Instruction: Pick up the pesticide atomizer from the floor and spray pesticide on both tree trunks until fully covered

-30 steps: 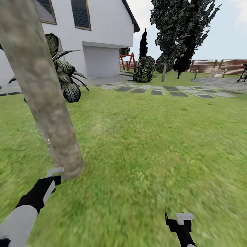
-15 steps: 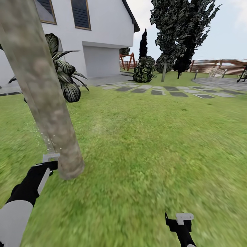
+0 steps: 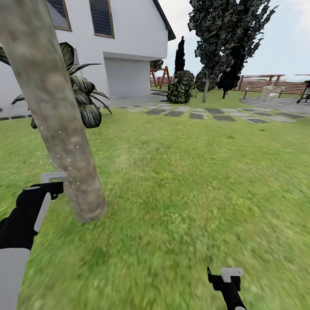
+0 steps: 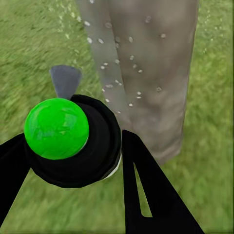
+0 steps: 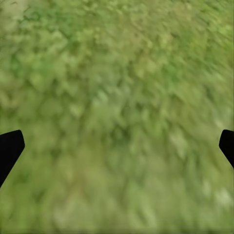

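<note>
Green lawn, pale tree trunk rooted in it, grey paving stones beyond

A thick, mottled grey-brown tree trunk leans across the frame's left, flecked with white spray droplets, rooted in lawn.

white house behind broad-leaved plant; grey stepping stones across grass; red swing frame.
</note>
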Motion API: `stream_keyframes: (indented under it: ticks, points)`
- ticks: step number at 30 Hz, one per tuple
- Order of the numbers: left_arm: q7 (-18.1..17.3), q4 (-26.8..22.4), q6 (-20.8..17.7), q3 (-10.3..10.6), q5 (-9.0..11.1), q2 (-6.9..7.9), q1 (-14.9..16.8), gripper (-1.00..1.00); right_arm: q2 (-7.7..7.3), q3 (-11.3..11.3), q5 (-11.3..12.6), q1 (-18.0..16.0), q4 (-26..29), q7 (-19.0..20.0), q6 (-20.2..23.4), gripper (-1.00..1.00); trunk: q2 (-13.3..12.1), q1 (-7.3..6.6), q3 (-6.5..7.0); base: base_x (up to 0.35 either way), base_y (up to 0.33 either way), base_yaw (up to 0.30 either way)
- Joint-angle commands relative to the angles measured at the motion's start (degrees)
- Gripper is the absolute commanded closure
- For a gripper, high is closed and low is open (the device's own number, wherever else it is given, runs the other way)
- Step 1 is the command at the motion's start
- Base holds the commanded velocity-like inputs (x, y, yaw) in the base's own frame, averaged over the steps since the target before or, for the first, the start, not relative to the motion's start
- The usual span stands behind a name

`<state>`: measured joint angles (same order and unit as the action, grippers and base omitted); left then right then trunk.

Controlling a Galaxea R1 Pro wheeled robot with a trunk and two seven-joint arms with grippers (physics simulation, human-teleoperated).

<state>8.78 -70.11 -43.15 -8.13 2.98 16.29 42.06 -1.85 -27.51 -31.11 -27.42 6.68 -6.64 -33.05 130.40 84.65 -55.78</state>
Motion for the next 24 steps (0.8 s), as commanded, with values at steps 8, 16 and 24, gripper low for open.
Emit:
stream_keyframes:
  ticks: [8,16,24]
  points:
    - [0.2,-0.1,0.0,-0.1,-0.3,-0.20,0.0,1.00,0.09,0.0,0.0,0.0,0.0,0.0,0.0,-1.00,0.0,0.00,0.00,0.000,-0.184,0.101]
    - [0.5,0.1,0.0,-0.1,-0.6,-0.12,0.0,1.00,0.09,0.0,0.0,0.0,0.0,0.0,0.0,-1.00,0.0,0.00,0.00,0.036,-0.271,0.276]
    - [0.6,0.7,0.0,-0.1,-0.6,-0.12,0.0,1.00,0.03,0.0,0.0,0.0,0.0,0.1,0.0,-1.00,0.0,0.00,0.00,0.123,-0.271,0.071]
